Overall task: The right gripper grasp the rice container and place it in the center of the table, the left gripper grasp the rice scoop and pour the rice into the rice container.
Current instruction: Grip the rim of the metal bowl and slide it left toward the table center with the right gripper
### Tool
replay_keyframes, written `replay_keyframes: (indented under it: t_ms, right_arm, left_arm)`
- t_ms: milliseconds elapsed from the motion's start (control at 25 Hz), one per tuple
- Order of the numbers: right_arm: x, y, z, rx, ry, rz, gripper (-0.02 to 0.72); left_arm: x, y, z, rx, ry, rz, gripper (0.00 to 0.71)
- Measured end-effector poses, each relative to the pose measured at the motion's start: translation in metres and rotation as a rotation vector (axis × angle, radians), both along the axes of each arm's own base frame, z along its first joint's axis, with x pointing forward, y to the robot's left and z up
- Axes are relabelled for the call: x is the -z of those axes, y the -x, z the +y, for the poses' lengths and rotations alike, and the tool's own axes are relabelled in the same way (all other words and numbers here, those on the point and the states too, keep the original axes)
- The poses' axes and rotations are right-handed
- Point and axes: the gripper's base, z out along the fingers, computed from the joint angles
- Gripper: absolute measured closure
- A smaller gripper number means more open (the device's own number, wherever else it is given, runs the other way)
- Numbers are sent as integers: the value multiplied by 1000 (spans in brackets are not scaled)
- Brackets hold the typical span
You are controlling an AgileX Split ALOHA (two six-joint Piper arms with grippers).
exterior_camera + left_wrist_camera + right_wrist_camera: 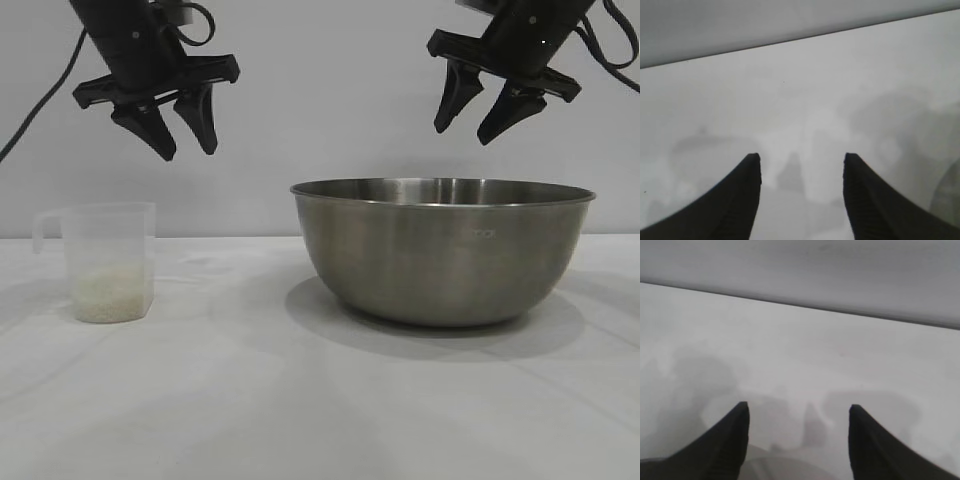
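The rice container (443,250), a large steel bowl, stands on the white table (250,400) right of centre. High above its rim hangs my right gripper (465,135), open and empty. The rice scoop (103,262), a clear plastic cup with its thin handle pointing left, stands at the table's left with white rice (110,296) in its bottom. My left gripper (187,152) hovers open above and slightly right of the scoop, holding nothing. In the left wrist view the left gripper (802,157) shows only bare table between its fingertips. In the right wrist view the right gripper (799,407) has the bowl's rim (785,467) faintly below it.
A plain light wall (320,110) stands behind the table. Black cables trail from both arms at the upper corners. Bare table surface lies between scoop and bowl and along the front.
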Motion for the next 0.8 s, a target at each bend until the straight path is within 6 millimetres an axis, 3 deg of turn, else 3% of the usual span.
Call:
replay_keyframes:
  t_ms: [400,800]
  right_arm:
    - [-46,26,-6,-67,69,14,330]
    - [-43,56,-17,-108,203,316,330]
  left_arm:
    - [1,1,1,13,-26,14,385]
    - [2,2,1,14,-27,18,385]
